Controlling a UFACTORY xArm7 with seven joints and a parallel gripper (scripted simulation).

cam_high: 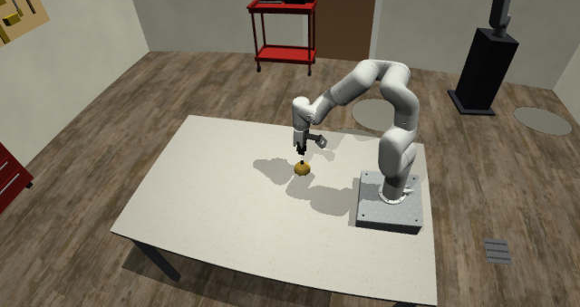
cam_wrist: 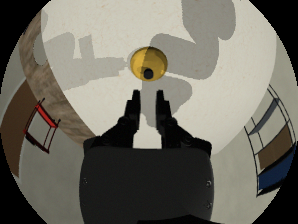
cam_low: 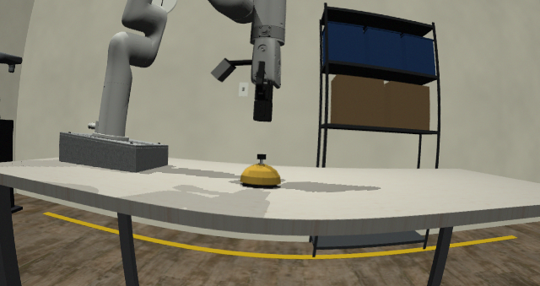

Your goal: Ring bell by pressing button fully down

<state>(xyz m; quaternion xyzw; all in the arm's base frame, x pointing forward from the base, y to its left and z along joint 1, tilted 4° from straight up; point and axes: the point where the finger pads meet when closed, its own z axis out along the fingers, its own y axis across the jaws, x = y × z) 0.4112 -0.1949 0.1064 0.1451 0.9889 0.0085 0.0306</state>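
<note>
A workshop: a pegboard (cam_high: 27, 19) hung with hammers, a red tool cart (cam_high: 259, 34), a steel shelf rack (cam_low: 324, 92) and yellow floor line (cam_low: 177, 245).

White table (cam_high: 217, 207) on dark legs, filling the centre of the top view. My grey base plate (cam_high: 410, 225) rests at its right side; the yellow bell (cam_high: 302, 167) (black button (cam_low: 261, 156) on top) stands near mid-frame.

Wall tool board (cam_high: 18, 8): cut by the top view's left and upper edges. Red cabinet (cam_high: 11, 176): only a corner shows. Dark objects on the red cart (cam_high: 281, 5): too small to identify. Shelf rack (cam_low: 434, 88): feet visible beneath the tabletop (cam_low: 380, 202).
</note>
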